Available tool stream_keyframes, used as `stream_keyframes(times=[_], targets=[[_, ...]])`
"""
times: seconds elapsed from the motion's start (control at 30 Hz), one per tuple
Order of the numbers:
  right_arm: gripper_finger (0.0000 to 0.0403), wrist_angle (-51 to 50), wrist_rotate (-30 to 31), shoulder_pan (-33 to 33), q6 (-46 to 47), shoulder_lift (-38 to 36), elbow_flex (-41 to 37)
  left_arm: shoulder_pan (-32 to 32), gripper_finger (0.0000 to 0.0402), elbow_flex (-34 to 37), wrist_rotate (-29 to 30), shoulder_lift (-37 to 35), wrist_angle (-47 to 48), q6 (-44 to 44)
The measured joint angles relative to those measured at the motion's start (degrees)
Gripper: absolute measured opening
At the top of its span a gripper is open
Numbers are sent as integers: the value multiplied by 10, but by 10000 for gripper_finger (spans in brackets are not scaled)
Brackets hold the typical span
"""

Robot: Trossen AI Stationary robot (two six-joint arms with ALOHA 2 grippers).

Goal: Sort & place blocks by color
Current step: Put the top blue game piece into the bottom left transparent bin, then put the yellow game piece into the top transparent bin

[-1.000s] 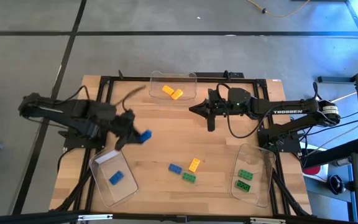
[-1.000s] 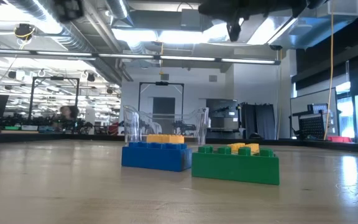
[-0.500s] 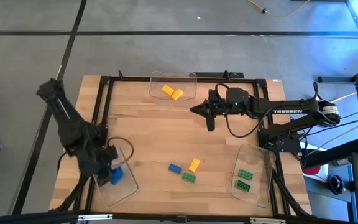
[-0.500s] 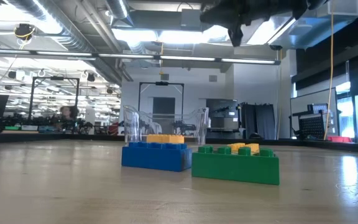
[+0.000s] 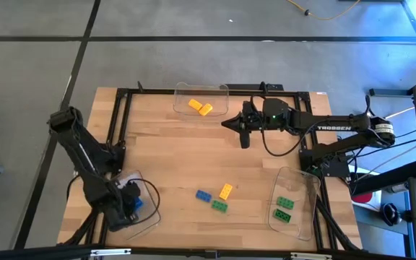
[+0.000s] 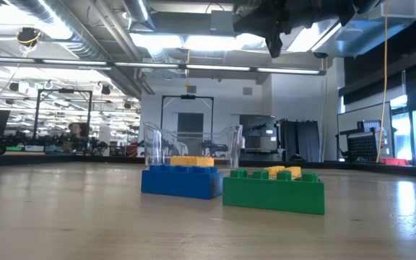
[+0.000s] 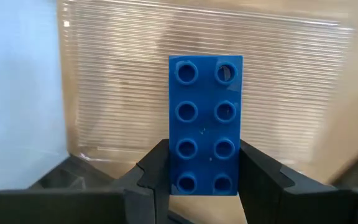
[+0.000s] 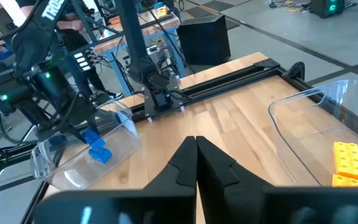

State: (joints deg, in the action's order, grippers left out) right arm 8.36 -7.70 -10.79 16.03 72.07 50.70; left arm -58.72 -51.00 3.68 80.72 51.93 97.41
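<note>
At the lower left of the overhead frame, the left hand [image 5: 126, 204] is gripping a small blue studded plastic brick [image 7: 206, 126] over the clear plastic tray [image 5: 150, 214]. The right hand [image 5: 242, 135], fingers pressed together, is hanging at upper centre above the wooden counter [image 5: 186, 152]. Releasing well likely means lowering the brick close to the tray floor, beside the blue one already there, before opening.

a light wooden bench [image 5: 186, 155] stood on a grey floor [image 5: 193, 65], edged by a black metal frame [image 5: 125, 92]. three clear plastic trays lay on it: one at the far edge [image 5: 219, 92], one at the near left corner [image 5: 150, 215], one at the near right [image 5: 303, 184]. an orange cable [image 5: 323, 11] trailed across the floor beyond.
</note>
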Motion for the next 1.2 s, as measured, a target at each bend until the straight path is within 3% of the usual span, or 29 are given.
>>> stream_keyframes(times=[0.63,1.0,1.2], targets=[[0,-1,0,0,3,0,0,0,153,0,13,8,71,60],[0,-1,0,0,4,0,0,0,267,0,9,-20,77,61],[0,-1,1,0,3,0,0,20,285,-3,28,-54,52,18]])
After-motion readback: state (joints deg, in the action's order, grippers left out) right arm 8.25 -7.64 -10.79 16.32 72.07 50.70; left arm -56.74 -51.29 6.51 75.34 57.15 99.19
